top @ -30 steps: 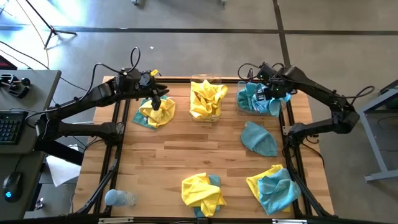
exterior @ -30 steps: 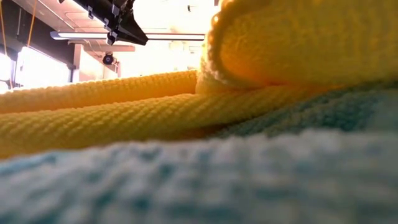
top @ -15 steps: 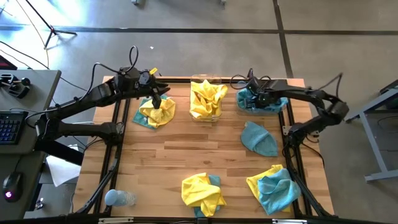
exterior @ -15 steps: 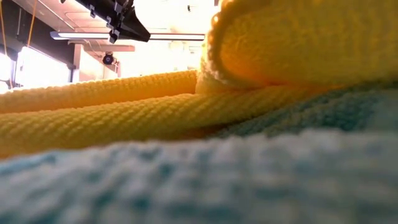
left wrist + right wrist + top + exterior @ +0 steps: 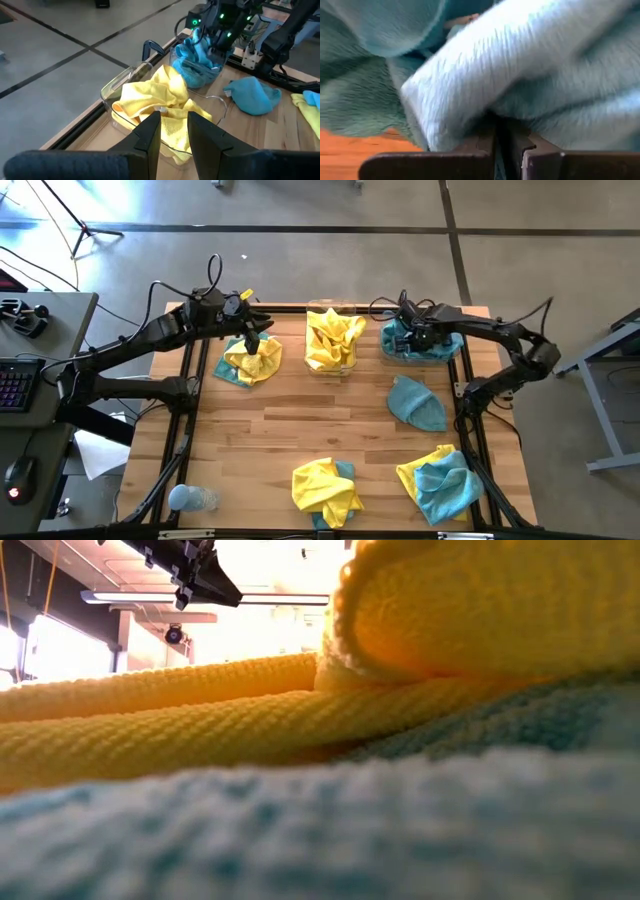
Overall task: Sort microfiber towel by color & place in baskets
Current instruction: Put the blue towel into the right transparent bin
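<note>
Reaching over the far left part of the pale wooden table (image 5: pixel 300 430), the left gripper (image 5: pixel 252 337) hovers high above a bunched yellow microfiber cloth lying on a teal-blue one (image 5: pixel 250 360). Its two dark fingers (image 5: pixel 150 137) stand slightly apart with nothing between them. Near the front left corner lies a pale blue plastic bottle (image 5: pixel 190 498) on its side.

At the middle of the far edge stands a clear plastic basket filled with yellow cloths (image 5: pixel 333 340); from the left wrist the same see-through bin (image 5: pixel 120 87) shows its rounded rim with the yellow folds heaped inside. In front of it, near the table's near edge, a yellow cloth bundled over a teal one (image 5: pixel 325 488) lies loose, and it fills the low view almost completely.

Right of the yellow bin sits the second clear basket holding teal-blue cloths (image 5: pixel 420 342). The right gripper (image 5: pixel 412 332) is down inside it, fingers (image 5: pixel 480 137) pressed close together, with teal fabric lying against and over them; whether cloth is pinched between them cannot be told. A single teal-blue cloth (image 5: pixel 415 402) lies flat in front of that basket, and a yellow-and-teal pair (image 5: pixel 440 480) rests near the front right corner.
</note>
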### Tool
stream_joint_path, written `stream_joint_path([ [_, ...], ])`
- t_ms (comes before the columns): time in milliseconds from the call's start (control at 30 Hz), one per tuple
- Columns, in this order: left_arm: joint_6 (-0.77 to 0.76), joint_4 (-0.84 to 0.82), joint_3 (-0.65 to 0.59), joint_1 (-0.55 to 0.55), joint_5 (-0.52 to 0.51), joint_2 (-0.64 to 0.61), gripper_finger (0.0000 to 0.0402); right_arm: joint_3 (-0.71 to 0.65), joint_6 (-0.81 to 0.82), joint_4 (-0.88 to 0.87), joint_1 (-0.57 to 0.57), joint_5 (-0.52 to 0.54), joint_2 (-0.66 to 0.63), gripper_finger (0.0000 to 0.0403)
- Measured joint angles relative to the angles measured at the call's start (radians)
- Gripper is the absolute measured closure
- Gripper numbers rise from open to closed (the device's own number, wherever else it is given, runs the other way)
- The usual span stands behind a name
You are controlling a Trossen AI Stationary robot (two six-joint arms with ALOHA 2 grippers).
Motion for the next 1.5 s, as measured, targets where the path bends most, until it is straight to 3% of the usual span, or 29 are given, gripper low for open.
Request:
stream_joint_path([
  [167, -0.001, -0.001, 0.0, 0.0, 0.0, 0.0, 0.0319, 0.077, -0.006, -0.11, 0.0, 0.008, -0.05, 0.0381],
  [400, -0.001, -0.002, 0.0, 0.0, 0.001, 0.0, 0.0319, 0.163, 0.013, -0.171, 0.0, 0.03, -0.117, 0.0329],
  [700, -0.001, -0.002, 0.0, 0.0, 0.001, 0.0, 0.0319, 0.146, -0.003, -0.14, -0.015, 0.26, -0.135, 0.0304],
  [1133, 0.001, 0.027, 0.0, 0.0, -0.003, 0.0, 0.0319, -0.167, 0.005, 0.264, -0.04, 0.055, -0.093, 0.0331],
  [1300, 0.001, 0.052, 0.0, 0.0, -0.004, 0.0, 0.0319, -0.149, 0.004, 0.201, -0.04, 0.044, -0.094, 0.0331],
  [1500, 0.001, 0.052, 0.0, 0.0, -0.004, 0.0, 0.0319, 0.002, -0.048, 0.041, -0.039, 0.04, -0.117, 0.0331],
])
